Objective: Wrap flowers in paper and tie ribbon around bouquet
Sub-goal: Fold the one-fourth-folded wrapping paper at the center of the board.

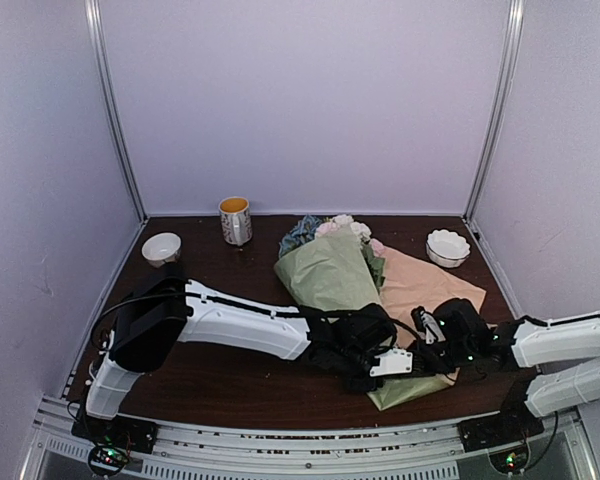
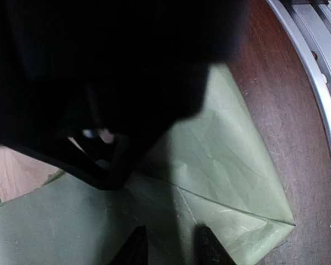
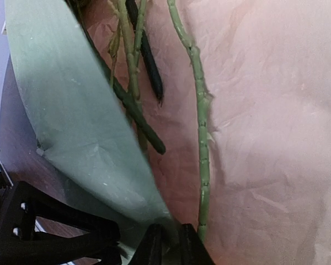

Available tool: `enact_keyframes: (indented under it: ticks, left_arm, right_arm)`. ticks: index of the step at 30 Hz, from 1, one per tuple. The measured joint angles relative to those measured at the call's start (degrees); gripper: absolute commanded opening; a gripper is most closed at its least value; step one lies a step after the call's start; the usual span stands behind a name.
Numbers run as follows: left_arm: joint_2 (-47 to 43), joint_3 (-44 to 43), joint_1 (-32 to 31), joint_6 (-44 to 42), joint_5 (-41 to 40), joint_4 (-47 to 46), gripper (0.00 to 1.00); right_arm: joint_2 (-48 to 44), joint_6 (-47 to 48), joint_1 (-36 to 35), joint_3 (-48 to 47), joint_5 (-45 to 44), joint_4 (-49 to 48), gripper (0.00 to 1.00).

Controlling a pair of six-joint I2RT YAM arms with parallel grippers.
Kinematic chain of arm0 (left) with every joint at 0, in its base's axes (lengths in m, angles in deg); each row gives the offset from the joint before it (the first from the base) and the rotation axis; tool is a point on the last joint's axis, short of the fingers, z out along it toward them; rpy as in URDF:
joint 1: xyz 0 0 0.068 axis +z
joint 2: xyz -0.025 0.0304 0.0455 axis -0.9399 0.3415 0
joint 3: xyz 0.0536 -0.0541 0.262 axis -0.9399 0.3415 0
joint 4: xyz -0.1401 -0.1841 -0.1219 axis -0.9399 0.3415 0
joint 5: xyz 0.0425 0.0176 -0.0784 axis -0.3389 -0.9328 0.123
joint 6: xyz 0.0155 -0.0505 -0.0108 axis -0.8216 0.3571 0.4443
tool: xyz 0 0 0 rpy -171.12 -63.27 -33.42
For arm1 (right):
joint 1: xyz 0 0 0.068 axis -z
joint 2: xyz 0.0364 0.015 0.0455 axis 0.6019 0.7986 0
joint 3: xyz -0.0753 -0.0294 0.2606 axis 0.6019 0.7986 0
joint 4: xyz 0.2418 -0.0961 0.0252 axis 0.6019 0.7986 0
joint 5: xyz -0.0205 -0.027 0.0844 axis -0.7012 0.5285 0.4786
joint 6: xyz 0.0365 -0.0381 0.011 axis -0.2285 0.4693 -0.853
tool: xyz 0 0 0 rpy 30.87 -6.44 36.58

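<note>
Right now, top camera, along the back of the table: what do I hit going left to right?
plain white bowl -> mug -> flowers -> scalloped white bowl

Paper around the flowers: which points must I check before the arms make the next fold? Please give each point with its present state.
1. Green flap of the paper covers the flowers: ok; blooms stick out at the far end.
2. Stems lie on the paper's tan face: ok.
3. Right end effector holds the flap: cannot tell; its fingers are nearly together at the flap's edge.
4. Left end effector open over the green face: ok.
5. Ribbon ready: cannot tell; none in view.
</note>
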Motion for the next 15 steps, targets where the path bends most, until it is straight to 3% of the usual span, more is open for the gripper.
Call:
enact_keyframes:
  ticks: [3,7,15]
  left_arm:
    - [0.0,0.5,0.0,0.0,1.2,-0.3,0.32]
    - [0.0,1.5,0.1,0.0,2.3,-0.3,0.32]
    - [0.0,1.7,0.3,-0.5,3.8,-0.7,0.32]
  right_arm:
    - [-2.3,0.8,1.0,-1.2,-2.7,4.5,0.41]
    - [-7.0,2.6,5.5,-3.7,-6.6,11.5,0.5]
    - [-20.9,5.9,29.9,-4.7,-11.1,17.2,0.66]
